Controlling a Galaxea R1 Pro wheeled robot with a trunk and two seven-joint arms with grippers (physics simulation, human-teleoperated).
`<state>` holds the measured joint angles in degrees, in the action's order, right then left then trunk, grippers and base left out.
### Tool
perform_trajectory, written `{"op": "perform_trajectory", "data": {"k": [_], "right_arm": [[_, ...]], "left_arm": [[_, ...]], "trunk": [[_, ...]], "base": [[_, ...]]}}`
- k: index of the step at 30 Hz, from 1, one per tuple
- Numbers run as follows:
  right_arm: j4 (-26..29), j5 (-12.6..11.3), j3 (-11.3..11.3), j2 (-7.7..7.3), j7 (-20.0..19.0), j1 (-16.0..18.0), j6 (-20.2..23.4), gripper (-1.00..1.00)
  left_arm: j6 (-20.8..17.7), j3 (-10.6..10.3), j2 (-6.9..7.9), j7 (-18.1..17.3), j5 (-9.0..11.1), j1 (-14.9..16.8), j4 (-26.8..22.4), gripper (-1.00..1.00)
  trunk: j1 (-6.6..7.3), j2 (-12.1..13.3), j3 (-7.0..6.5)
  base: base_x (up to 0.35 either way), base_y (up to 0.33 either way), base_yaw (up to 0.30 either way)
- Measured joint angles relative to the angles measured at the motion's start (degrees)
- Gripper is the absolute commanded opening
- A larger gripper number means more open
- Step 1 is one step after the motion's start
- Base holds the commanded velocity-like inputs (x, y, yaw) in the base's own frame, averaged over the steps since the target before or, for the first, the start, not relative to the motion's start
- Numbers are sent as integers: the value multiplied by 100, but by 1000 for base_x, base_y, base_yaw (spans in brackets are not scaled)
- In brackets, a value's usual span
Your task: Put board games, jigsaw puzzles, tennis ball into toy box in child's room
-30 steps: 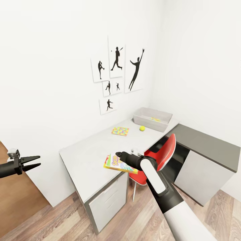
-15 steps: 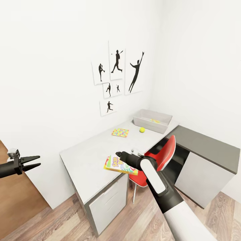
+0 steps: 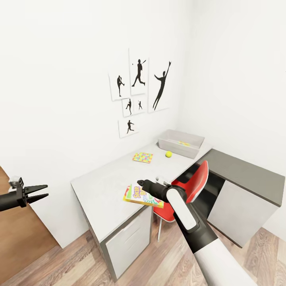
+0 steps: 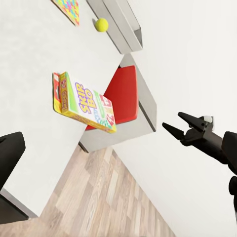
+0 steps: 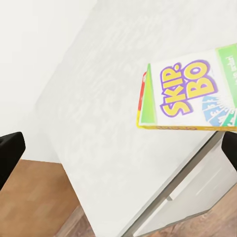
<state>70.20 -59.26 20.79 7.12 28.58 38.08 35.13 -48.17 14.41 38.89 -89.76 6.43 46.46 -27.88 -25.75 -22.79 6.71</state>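
The Skip-Bo board game (image 3: 141,196) lies flat at the near edge of the table (image 3: 107,186), one corner hanging over it. My right gripper (image 3: 140,183) hovers open in the air, away from the box, and its fingers (image 5: 10,155) stand wide apart. A jigsaw puzzle (image 3: 142,157) and the tennis ball (image 3: 169,154) rest farther along the table. The toy box (image 3: 174,144) stands at the far end with a colourful piece (image 3: 184,143) inside. My left gripper (image 3: 39,192) hangs open and empty off to the left, away from the table.
A red chair (image 3: 192,186) is tucked under the table beside my right arm. A lower dark grey unit (image 3: 246,174) with a white panel joins the table at the right. Wood floor (image 3: 71,262) lies in front, and a brown panel (image 3: 16,234) stands at the left.
The head view shifted slightly a second ago, then held still. Both grippers and the Skip-Bo box have kept their places.
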Motion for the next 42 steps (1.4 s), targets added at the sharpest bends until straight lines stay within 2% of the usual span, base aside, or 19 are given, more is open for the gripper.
{"op": "perform_trajectory", "data": {"k": [10,19,42], "right_arm": [[-3,-4,0,0,0,0,-6,100],[-3,-10,11,5,0,-1,-5,100],[-118,-2,397,8,0,0,-316,100]], "left_arm": [[0,0,-3,0,4,-1,0,100],[0,0,-7,0,3,3,1,100],[0,2,-6,0,11,2,2,100]], "trunk": [[0,0,-6],[0,0,-58],[-1,0,-249]], "base": [[-17,0,-18],[-22,0,-164],[-72,15,-117]]}}
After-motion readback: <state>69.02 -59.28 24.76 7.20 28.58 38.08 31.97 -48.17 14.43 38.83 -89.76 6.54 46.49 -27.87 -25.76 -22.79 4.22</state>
